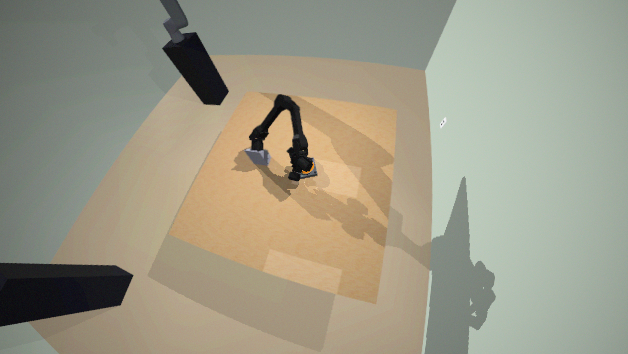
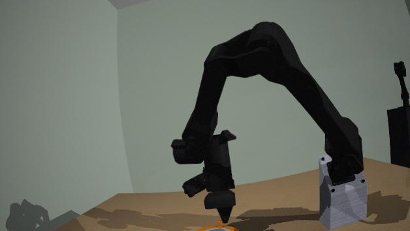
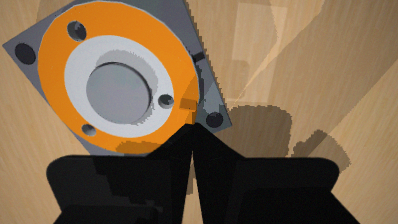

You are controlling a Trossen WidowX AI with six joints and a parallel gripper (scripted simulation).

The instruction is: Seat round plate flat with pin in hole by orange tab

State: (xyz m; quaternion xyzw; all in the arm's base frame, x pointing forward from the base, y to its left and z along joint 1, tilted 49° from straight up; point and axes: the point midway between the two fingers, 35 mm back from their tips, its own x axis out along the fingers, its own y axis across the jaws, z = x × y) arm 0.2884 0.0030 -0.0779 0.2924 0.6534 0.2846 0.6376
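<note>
The round plate, an orange ring [image 3: 52, 75] [image 1: 312, 165] with a pale inner ring, sits around the grey post [image 3: 117, 95] on the square grey base [image 3: 172, 12]. Its orange tab [image 3: 188, 104] [image 2: 219, 224] points toward the fingertips in the wrist view. The hole [image 3: 166, 101] beside the tab looks dark; I cannot make out the pin, nor tell whether the plate is flat. My gripper [image 3: 192, 128] [image 2: 226, 222] is shut and empty, its tips right beside the tab's end. I cannot tell whether they touch it. The fingers cover the plate's near edge in the wrist view.
The arm's metal mount [image 1: 258, 156] [image 2: 344, 205] stands on the wooden table [image 1: 225, 210] near the base. A black pedestal [image 1: 197, 70] stands beyond the table, and another black block [image 1: 65, 290] is at lower left in the top view.
</note>
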